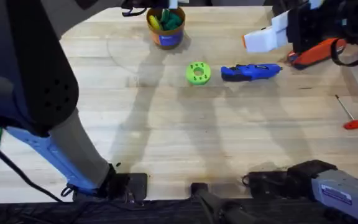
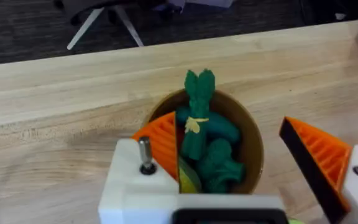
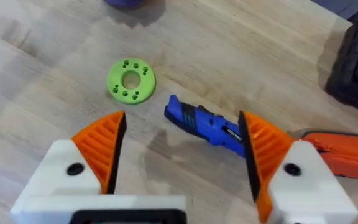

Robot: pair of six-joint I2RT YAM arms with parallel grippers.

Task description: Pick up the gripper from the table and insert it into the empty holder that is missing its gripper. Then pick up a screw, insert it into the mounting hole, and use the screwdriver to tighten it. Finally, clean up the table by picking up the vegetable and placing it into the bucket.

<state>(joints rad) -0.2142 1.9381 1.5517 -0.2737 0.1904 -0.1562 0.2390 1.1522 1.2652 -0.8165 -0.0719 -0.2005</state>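
Observation:
The bucket [image 1: 165, 30] stands at the far middle of the table [image 1: 166, 124]. The dark green leafy vegetable [image 2: 197, 106] stands upright inside the bucket [image 2: 250, 134] among other toy pieces. My left gripper [image 2: 227, 124] hovers open right over it, and the vegetable leans by one orange pad [image 2: 163, 140]. A metal screw [image 2: 145, 155] sticks up from that finger's white holder [image 2: 129, 186]. The blue screwdriver [image 1: 250, 72] lies right of centre. My right gripper [image 3: 182, 118] hangs open above the screwdriver [image 3: 201, 123], and shows at the far right in the overhead view [image 1: 253, 40].
A lime-green disc with holes [image 1: 197, 73] [image 3: 131, 79] lies just left of the screwdriver. An orange-and-black hand tool [image 1: 316, 53] rests at the far right. A thin red-handled driver [image 1: 352, 117] lies near the right edge. The left arm looms large and dark over the left side.

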